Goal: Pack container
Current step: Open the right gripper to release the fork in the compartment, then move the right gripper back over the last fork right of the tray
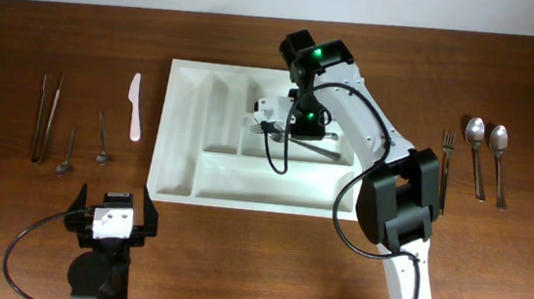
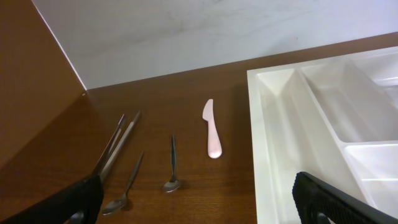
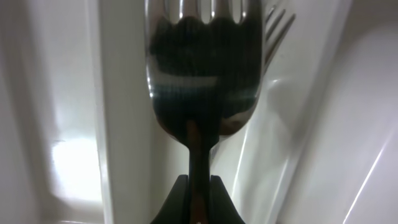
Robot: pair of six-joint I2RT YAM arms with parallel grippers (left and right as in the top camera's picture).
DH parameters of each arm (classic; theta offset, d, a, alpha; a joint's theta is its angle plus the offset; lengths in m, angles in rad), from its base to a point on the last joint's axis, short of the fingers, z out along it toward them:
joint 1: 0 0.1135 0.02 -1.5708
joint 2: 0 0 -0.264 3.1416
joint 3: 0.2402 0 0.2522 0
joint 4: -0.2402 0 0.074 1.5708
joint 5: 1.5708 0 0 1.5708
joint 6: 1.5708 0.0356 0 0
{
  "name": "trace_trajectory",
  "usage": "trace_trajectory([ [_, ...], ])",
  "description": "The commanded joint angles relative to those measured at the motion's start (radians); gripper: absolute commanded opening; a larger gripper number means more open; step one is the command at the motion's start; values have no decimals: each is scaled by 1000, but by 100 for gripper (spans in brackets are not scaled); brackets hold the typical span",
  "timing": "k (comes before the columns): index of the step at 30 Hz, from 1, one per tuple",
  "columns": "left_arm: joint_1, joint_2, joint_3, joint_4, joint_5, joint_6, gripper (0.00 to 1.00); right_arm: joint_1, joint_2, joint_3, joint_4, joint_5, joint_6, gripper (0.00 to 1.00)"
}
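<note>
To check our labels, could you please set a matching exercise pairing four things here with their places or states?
Things:
1 pale pink plastic knife
2 silver metal fork
3 two large metal spoons
4 left gripper

Places or states:
A clamped in the right gripper over the white plastic cutlery tray
B open and empty
C on the table, right of the tray
D on the table, left of the tray

Pairs: 1-D; 2-A; 3-C; 4-B

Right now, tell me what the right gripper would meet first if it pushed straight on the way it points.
Shut on a fork, the right gripper points into the container; the fork's tines would likely meet another fork lying there first, depth unclear.
</note>
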Motion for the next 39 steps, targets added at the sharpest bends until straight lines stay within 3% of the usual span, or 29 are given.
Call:
trace_trajectory([
  [1,-5,-8,-6,3,10,8,99,-20,10,17,-1,-26,-15,4],
  [18,-5,-8,-6,3,10,8,99,-29,48,17,-1,-57,-15,4],
  [21,-5,-8,-6,3,10,8,99,-30,50,17,0,-50,-15,22],
  [22,-5,-8,-6,3,10,8,99,-30,50,17,0,-50,-15,32],
  [25,-5,-8,-6,3,10,8,99,-30,50,17,0,-44,-15,74],
  [27,-5,-8,-6,3,10,8,99,-30,50,17,0,-43,-15,86],
  [31,-5,-8,-6,3,10,8,99,-30,41,23,4,-44,4,99],
  [39,-5,-8,-6,3,10,8,99,-38,-79,151,-21,39,151,99],
])
